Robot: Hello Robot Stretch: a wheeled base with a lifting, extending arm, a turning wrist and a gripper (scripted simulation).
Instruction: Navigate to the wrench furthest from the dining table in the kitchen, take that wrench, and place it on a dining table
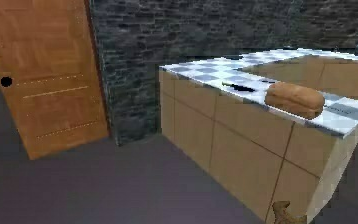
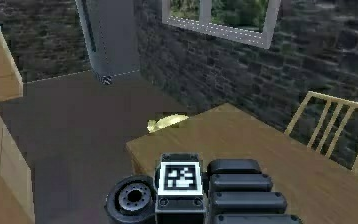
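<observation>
At the forward view's right, a tiled tabletop [image 1: 202, 72] carries a bread loaf [image 1: 295, 99] and, just left of it, a small dark slender thing [image 1: 239, 89], too small to name surely as the wrench. At the arm side view's bottom middle, the gripper [image 2: 133, 200] is a dark round body beside a white marker square [image 2: 182, 180], with a wooden tabletop [image 2: 257, 135] and a yellow thing [image 2: 167, 122] behind it. Its fingers cannot be made out, so their state, any hold, and how the dark thing lies to it cannot be told.
</observation>
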